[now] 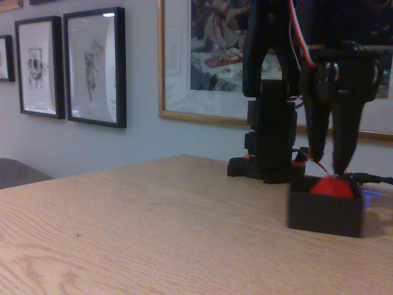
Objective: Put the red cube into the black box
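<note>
A black two-finger gripper (330, 165) points straight down over the black box (325, 212) in the fixed view, its two dark fingers hanging side by side with a narrow gap showing between their tips, so the jaws stand slightly apart. The tips end just above the red cube (331, 187), whose top pokes up over the box's rim directly beneath that gap; whether either finger actually touches the cube cannot be told from this low, blurred angle. The cube sits tilted inside the box, one corner or edge peaking upward so its visible part reads as a shallow red triangle rather than a flat face; it has no long axis to speak of. The box rests flat on the wooden table (135, 227) at right of frame, its longer side running across the picture, wider than it is tall. Just behind it stands the arm's black base (270, 147), with red and white wires looping down from the upper links. Framed pictures (70, 64) hang on the pale wall beyond.
</note>
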`<state>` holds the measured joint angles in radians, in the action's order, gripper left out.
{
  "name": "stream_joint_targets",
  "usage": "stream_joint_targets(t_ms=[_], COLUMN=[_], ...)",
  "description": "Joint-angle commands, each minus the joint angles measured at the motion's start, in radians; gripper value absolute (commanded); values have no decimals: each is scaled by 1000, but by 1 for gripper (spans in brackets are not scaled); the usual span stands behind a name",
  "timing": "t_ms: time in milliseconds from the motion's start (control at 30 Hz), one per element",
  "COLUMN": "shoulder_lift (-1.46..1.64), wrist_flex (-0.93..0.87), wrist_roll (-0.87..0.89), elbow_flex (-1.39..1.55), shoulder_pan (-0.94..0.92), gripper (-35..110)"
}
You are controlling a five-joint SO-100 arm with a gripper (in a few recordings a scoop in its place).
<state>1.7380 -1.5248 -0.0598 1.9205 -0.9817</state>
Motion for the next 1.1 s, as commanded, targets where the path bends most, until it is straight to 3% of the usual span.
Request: stream_joint_targets(t_ms=[0,433,633,867,1067], shoulder_lift=[74,135,244,465,525], wrist_flex=[5,3,32,224,273], wrist_roll=[-9,11,-8,12,35], elbow_flex=[17,8,20,311,382], shoulder_pan=[2,100,385,696,853], gripper=[23,14,8,-1,-2])
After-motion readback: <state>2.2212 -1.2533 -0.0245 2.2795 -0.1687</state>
